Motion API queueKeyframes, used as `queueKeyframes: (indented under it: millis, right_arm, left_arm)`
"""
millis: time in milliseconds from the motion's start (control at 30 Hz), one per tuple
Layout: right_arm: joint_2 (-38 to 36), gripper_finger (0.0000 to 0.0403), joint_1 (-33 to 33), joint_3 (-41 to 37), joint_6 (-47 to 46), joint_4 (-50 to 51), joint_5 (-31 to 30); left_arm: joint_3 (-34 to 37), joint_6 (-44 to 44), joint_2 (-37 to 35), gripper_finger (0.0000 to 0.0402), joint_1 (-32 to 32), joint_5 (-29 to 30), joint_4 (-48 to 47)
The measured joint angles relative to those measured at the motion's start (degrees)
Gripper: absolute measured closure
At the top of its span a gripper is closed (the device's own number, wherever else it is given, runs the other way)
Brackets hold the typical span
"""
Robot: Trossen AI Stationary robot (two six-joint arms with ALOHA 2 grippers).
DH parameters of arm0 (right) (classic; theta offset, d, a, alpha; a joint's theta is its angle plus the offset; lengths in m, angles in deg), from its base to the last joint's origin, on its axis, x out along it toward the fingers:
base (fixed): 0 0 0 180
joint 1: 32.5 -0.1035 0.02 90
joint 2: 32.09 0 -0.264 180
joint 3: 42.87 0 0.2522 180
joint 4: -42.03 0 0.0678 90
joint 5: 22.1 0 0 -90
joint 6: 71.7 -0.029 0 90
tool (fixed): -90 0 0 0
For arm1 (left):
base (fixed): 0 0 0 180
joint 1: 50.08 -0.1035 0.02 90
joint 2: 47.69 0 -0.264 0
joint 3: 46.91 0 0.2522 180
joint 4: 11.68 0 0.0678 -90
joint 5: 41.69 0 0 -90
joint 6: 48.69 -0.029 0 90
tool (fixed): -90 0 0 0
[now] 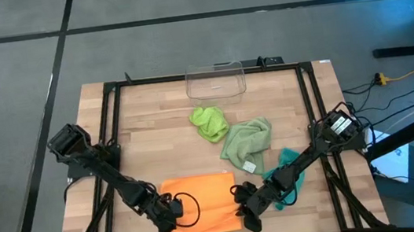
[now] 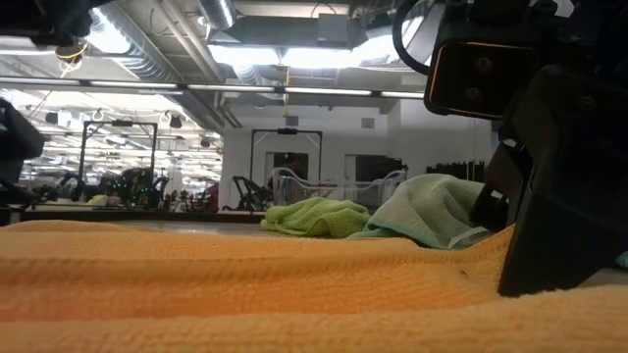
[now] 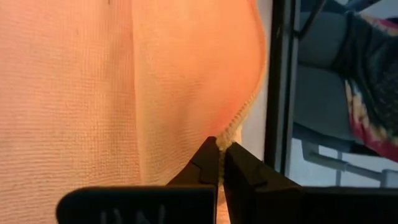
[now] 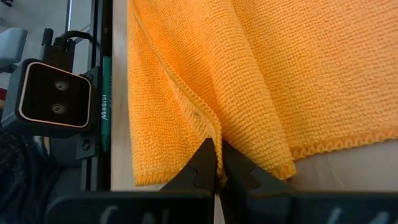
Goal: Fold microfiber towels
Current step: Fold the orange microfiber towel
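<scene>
While the orange towel [image 1: 201,200] lies flat between both grippers, each pinches a near corner of it: left gripper [image 3: 221,149] and right gripper [image 4: 219,152] pressed together on its hem (green and teal towels wait beyond). Next, probably: lift both corners evenly, carry them over.

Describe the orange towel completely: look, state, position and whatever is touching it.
The large orange microfiber towel is a soft, finely looped cloth with a stitched hem, lying spread as a rough rectangle on the wooden table at its near edge, between the two arms. The left gripper is shut on its left near corner, the right gripper shut on a pinched fold at its right near corner. It lies apart from the other cloths.
</scene>
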State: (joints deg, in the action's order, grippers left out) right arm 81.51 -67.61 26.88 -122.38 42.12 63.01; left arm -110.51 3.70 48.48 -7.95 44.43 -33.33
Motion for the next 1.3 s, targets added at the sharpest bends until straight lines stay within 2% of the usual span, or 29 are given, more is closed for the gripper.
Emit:
queueKeyframes:
  millis: [467, 700, 1000, 1133, 1300]
  right_arm:
    - [-0.55, 0.0392, 0.1, 4.83, 4.21, 1.06, -1.95]
    - [-0.55, 0.0392, 0.12, 9.36, 2.68, 13.36, -8.6]
    - [-0.57, 0.0393, 0.12, 19.03, 0.84, 31.98, -18.46]
    - [-0.57, 0.0393, 0.12, 19.89, -2.19, 35.3, -21.44]
    - [-0.57, 0.0393, 0.66, 19.07, -6.07, 36.47, -21.53]
  left_arm:
    - [0.01, 0.08, -4.66, 0.0401, 0.07, 3.29, -0.7]
    - [0.02, 1.12, -4.67, 0.0401, 0.07, 3.54, -1.15]
    - [0.02, 3.06, -4.69, 0.0401, 0.07, 5.49, -6.96]
    - [0.02, 3.01, -4.69, 0.0401, 0.07, 6.34, -7.61]
    - [0.01, 3.45, -4.69, 0.0401, 0.07, 6.36, -9.66]
